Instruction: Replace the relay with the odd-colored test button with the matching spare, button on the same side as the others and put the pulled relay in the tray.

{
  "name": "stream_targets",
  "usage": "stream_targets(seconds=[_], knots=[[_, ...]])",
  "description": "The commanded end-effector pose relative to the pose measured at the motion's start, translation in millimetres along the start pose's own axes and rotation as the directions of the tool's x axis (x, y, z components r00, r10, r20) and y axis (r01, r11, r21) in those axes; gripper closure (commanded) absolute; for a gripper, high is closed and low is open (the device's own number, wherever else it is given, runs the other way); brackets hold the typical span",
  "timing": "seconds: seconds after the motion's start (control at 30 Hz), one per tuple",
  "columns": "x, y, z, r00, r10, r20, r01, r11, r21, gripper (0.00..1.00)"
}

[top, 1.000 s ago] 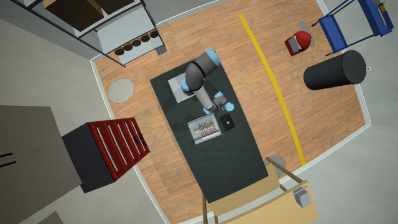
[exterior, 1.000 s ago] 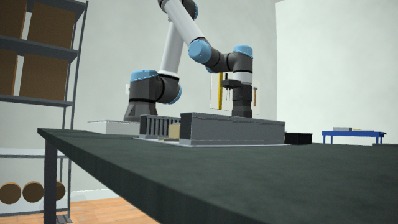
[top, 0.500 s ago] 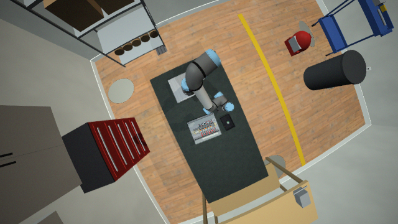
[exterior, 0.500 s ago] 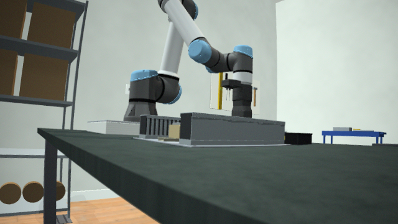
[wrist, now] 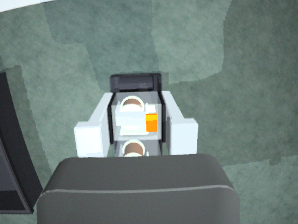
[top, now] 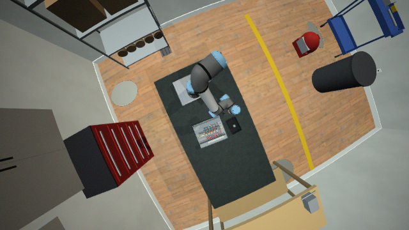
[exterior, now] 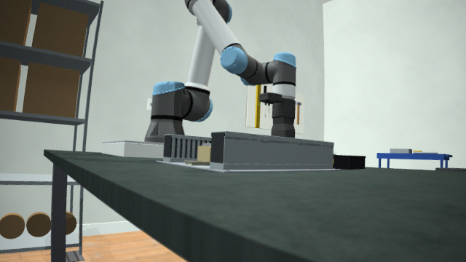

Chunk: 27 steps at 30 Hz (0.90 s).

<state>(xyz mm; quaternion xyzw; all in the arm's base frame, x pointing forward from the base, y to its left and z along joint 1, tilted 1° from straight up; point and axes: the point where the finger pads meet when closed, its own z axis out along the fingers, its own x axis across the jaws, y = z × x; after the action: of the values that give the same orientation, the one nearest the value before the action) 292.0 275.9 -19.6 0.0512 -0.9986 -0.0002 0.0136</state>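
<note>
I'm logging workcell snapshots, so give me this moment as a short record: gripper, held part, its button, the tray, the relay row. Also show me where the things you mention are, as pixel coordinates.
gripper: shut on the relay, fingers at its two sides (exterior: 283, 136) (wrist: 136, 120)
held part: relay (wrist: 132, 121), clear-topped
button color: orange (wrist: 151, 123)
button position: off-center, toward the right finger in the wrist view
tray: black (top: 238, 130) (exterior: 349, 162) (wrist: 31, 202), beside the panel (top: 200, 142) (exterior: 277, 154)
relay row: on the panel; individual button colors too small to tell

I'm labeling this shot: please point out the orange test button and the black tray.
Orange test button (wrist: 151, 123): wrist view, middle of its face.
Black tray (top: 237, 130) (exterior: 349, 162) (wrist: 18, 132): top view, inside floor; exterior and wrist views, side wall.
</note>
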Motion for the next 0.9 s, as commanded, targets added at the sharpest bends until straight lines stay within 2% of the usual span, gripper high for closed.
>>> stream_targets(seconds=[0.0, 0.77, 0.87], knots=[[-0.4, 0.2, -0.4, 1.0, 0.0, 0.001, 0.0, 1.0, -0.001, 1.0], [-0.4, 0.2, -0.4, 1.0, 0.0, 0.001, 0.0, 1.0, -0.001, 1.0], [-0.3, 0.1, -12.4, 1.0, -0.001, 0.003, 0.001, 1.0, -0.002, 1.0]])
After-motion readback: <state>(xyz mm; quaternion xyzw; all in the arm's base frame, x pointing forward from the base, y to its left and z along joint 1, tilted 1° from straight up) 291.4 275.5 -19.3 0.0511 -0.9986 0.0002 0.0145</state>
